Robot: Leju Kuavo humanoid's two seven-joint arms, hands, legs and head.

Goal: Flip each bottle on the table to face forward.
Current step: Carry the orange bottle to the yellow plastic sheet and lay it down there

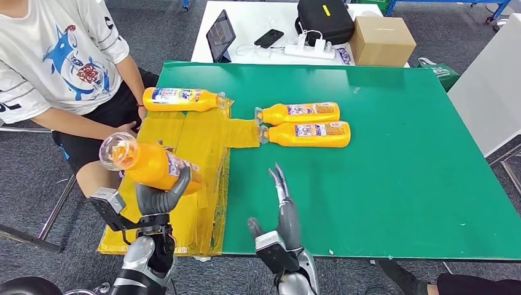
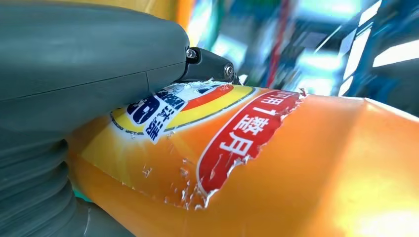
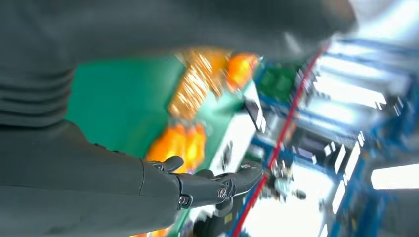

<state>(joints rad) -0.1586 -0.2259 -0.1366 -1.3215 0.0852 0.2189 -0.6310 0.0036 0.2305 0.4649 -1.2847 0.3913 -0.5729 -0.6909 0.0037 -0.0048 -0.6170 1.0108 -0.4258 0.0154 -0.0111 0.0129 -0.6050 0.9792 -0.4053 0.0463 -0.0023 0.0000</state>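
Grey carpet floor (image 1: 430, 37) surrounds a green desk (image 1: 399, 160), with a white desk (image 1: 246, 24) butted against its far edge. Yellow taped sheeting (image 1: 184, 141) covers the green desk's left end and hangs over its edge. On the white desk sit a black bag (image 1: 324, 19), a cardboard box (image 1: 381, 40), a tablet (image 1: 220, 35), a phone (image 1: 269, 38) and a white power strip (image 1: 309, 49). A person in a white printed shirt (image 1: 61, 55) sits at the left corner, one hand just beside the far bottle (image 1: 182, 99), which lies on its side on the sheeting. Two more orange bottles lie side by side near the desk's middle, the upper bottle (image 1: 299, 113) and the lower bottle (image 1: 310, 133), caps pointing left, touching the sheeting's edge. The left robot hand (image 1: 158, 200) grips a fourth orange bottle, the held bottle (image 1: 150, 165), lifted above the sheeting with its clear cap toward the camera; the wrist view shows its torn label (image 2: 232, 143) under the thumb. The right robot hand (image 1: 284, 212) hovers over the green desk with fingers stretched out and apart, holding nothing.
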